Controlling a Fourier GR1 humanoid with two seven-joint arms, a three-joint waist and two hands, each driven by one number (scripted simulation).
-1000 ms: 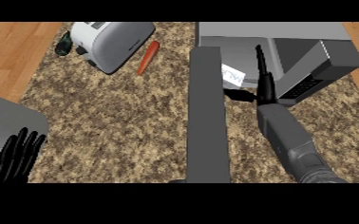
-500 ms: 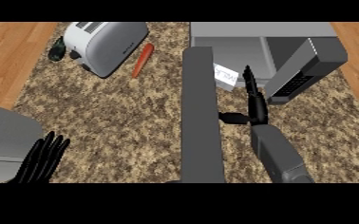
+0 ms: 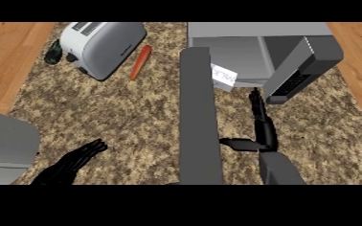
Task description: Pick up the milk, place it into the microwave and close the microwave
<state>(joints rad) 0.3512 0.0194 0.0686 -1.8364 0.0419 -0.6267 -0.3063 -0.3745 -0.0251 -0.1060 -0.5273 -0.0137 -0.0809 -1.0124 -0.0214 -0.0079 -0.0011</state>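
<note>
Milk (image 3: pixel 223 77), a small white carton with dark lettering, lies at the mouth of the microwave (image 3: pixel 240 52) in the upper right of the frame, partly hidden behind the door's upper end and touched by no hand. The microwave's grey cavity faces down the picture, and its control side, with a dark panel, slants along the right. Its door (image 3: pixel 198 119) stands open and runs as a long grey slab from the carton down to the lower edge, just right of centre. Right of the door, the right hand (image 3: pixel 262 127) rises from its grey forearm with fingers straight and close together pointing up the frame, the thumb stuck out leftward toward the door; whether the thumb touches the slab cannot be told. It holds nothing. In the lower left corner the left hand (image 3: pixel 71 165) rests with fingers straight and close together above the speckled counter (image 3: pixel 113 115). At the upper left sits a silver toaster (image 3: pixel 102 45), a dark green object (image 3: pixel 53 53) just left of it and an orange carrot (image 3: pixel 141 62) just right.
</note>
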